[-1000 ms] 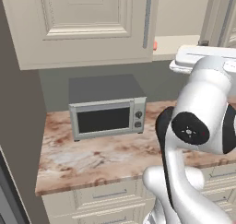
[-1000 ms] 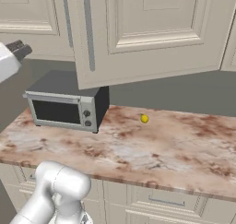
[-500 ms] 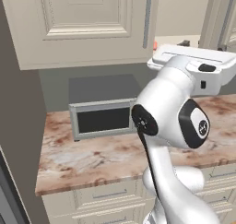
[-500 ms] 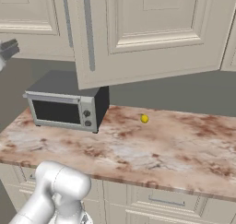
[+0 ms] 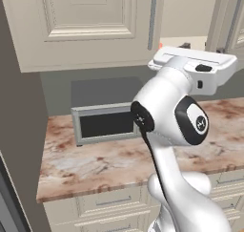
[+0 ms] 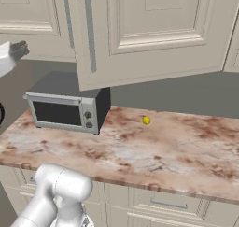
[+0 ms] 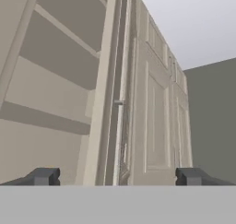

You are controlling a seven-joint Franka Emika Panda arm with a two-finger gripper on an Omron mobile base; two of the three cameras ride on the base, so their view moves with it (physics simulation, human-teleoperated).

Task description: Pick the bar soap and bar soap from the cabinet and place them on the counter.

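You were at the reach-in step: nothing picked yet, hand [image 7: 117, 177] spread wide and empty, raised to cabinet [image 5: 90, 26] height. In the hand view the two fingertips [image 7: 44, 176] framed the edge of an open door [image 7: 159, 121], with bare beige shelf boards to one side. No soap in that view.

Where the soap sat: in the left base view a small reddish spot [image 5: 161, 46] showed on the shelf just past the door edge, right above the arm's white head. Probably one bar soap, but it was too small and mostly hidden to be sure. I couldn't place the second bar at all.

Table [image 6: 154, 146] held the microwave [image 6: 65, 107] at the left and a small yellow ball [image 6: 146, 120] near the back wall, well apart from it. The front stretch looked free for set-down.

Next move, my read: you needed to swing the hand around the door edge so it faced into the shelf opening, find the bar, then come in level with the shelf board. The door edge sat close to the fingers, so a clip there was the risk.

No brand, label or writing readable anywhere, microwave panel included.
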